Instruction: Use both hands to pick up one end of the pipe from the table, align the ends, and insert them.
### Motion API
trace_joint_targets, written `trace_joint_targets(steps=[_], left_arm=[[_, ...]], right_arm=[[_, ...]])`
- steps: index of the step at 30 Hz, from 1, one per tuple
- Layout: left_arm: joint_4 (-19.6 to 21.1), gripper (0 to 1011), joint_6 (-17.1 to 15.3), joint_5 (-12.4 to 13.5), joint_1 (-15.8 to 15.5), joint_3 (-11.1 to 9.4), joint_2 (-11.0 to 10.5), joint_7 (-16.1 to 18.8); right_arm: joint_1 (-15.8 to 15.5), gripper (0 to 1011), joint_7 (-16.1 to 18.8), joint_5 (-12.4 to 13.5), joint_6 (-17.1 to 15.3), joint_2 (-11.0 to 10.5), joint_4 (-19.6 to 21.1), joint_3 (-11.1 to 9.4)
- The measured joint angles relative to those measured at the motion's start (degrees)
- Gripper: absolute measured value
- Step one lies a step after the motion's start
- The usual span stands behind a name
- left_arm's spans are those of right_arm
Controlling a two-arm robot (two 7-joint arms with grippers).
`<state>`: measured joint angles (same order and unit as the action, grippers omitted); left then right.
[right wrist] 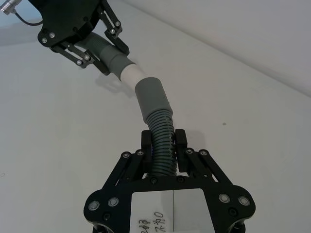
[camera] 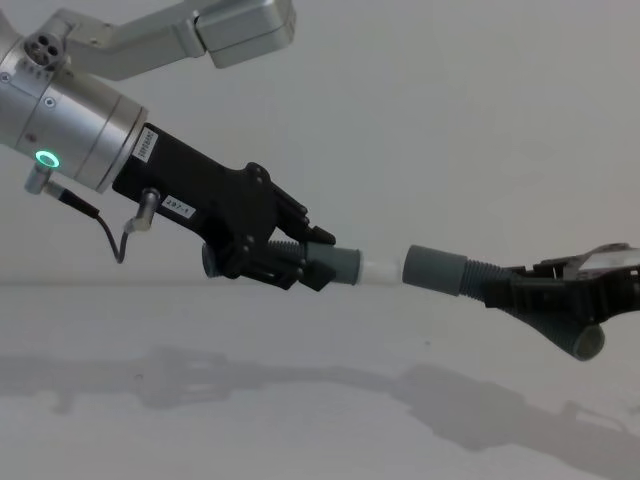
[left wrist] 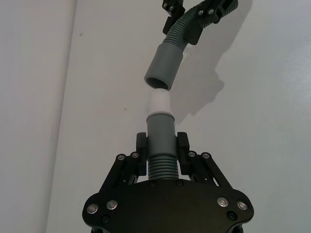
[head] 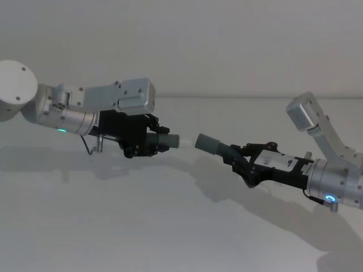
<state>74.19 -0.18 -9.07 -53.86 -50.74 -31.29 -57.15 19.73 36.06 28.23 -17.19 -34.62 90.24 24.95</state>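
Pipe halves [head: 164, 141] [head: 218, 146] hang above the bench [head: 170, 226]; our left gripper [head: 148, 140] and right gripper [head: 243, 160] clamp them, white tip [camera: 378, 269] just short of the cuff [camera: 433, 268].

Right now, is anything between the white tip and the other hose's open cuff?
Nothing visible. The narrow white tip in the left gripper faces the grey cuff's mouth in the right gripper, open air between them.

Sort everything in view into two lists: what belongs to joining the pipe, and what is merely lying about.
Belongs to the job:
- dark grey ribbed hose piece with narrower white tip, clamped in the left black two-finger gripper
- dark grey ribbed hose piece with smooth grey open cuff, clamped in the right black gripper

Lying about:
- nothing apart from the plain white table
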Motion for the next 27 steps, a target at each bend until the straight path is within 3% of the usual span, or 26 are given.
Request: trace_joint_targets(steps=[27], left_arm=[[-2.63,353,2.34,-1.21,0.04,0.55,0.94,-0.65]], right_arm=[[1.66,274,0.49,0.17,0.77,-0.8,-0.77,2.09]])
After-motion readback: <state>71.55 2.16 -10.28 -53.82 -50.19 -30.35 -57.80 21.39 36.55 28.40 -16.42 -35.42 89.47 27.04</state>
